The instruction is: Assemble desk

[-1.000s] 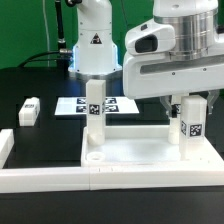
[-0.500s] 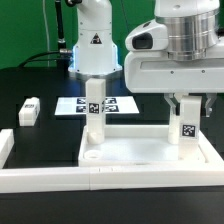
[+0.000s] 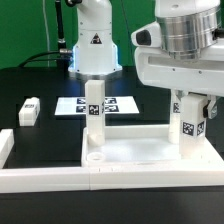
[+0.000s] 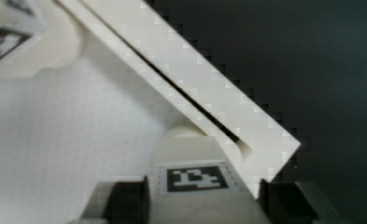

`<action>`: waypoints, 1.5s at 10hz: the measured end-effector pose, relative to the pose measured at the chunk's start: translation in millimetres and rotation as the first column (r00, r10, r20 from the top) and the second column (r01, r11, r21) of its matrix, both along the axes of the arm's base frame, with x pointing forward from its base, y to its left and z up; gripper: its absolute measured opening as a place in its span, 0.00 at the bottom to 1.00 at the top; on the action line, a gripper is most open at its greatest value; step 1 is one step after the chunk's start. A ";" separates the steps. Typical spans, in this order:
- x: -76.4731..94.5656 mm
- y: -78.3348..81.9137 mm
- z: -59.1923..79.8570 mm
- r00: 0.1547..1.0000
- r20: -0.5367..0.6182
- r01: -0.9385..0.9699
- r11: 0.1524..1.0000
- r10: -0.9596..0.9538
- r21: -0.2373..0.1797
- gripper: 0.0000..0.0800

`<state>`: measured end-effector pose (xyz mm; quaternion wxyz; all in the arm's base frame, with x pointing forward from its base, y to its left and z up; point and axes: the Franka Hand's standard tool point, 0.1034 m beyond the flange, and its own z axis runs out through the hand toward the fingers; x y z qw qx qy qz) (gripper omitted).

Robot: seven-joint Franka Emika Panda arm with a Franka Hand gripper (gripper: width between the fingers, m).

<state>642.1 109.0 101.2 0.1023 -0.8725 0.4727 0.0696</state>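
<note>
I see the desk panel (image 3: 150, 152) lying flat on the black tabletop (image 3: 40, 135), pressed into the corner of the white border rails (image 3: 40, 178). My end effector (image 3: 191, 100) is clamped on an upright leg (image 3: 190, 128) at the panel's corner on the exterior view's right, close to the rim. Another leg (image 3: 95, 108) stands at the far rim, and a loose leg (image 3: 28, 111) lies well apart with open room around it.
</note>
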 end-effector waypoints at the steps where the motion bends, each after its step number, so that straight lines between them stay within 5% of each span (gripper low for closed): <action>1: 0.4 2.2 -0.5 0.997 -0.022 0.073 0.997 -0.073 0.004 0.37; 7: -1.7 7.7 -4.3 0.916 -0.062 0.398 0.917 -0.395 0.030 0.37; 15: 13.1 7.2 -3.2 0.613 -0.150 0.788 0.614 -0.776 0.041 0.37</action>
